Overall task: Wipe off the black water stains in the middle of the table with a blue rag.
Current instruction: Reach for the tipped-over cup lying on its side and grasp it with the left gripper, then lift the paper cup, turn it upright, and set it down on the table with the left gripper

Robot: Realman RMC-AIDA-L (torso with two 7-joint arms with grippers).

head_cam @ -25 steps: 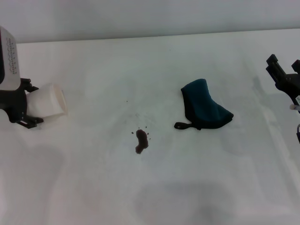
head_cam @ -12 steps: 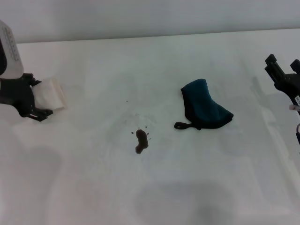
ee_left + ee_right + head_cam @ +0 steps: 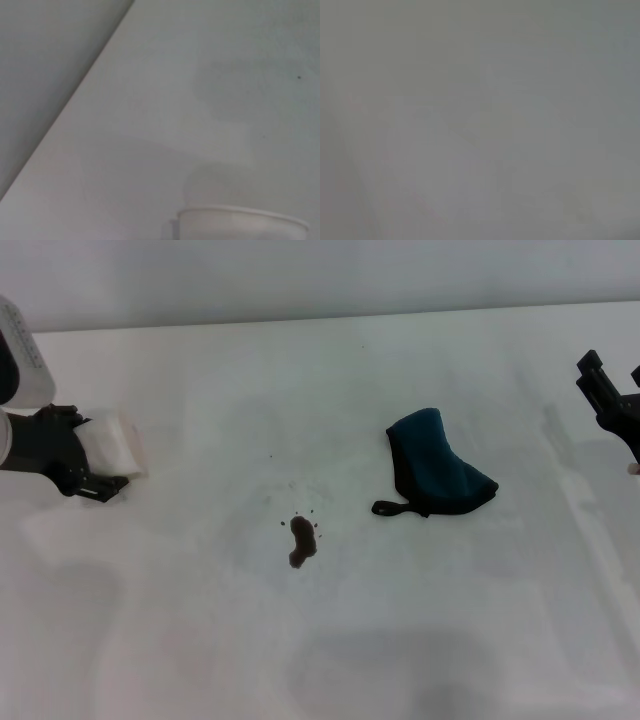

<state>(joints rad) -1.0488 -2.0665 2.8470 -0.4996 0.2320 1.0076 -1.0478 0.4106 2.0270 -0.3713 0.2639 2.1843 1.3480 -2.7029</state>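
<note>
The table (image 3: 330, 390) is plain matte white. Near its middle, the black water stains (image 3: 300, 541) show dark brown-black with tiny specks around. Right of them lies the blue rag (image 3: 437, 475), dark teal, black-edged, with a black loop.

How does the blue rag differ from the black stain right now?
The blue rag is far larger than the black water stains. The rag is a bunched teal cloth with a black loop; the stains are a flat dark elongated blob with tiny specks. The rag lies nearer the right pincer. Both rest untouched on the table.
</note>
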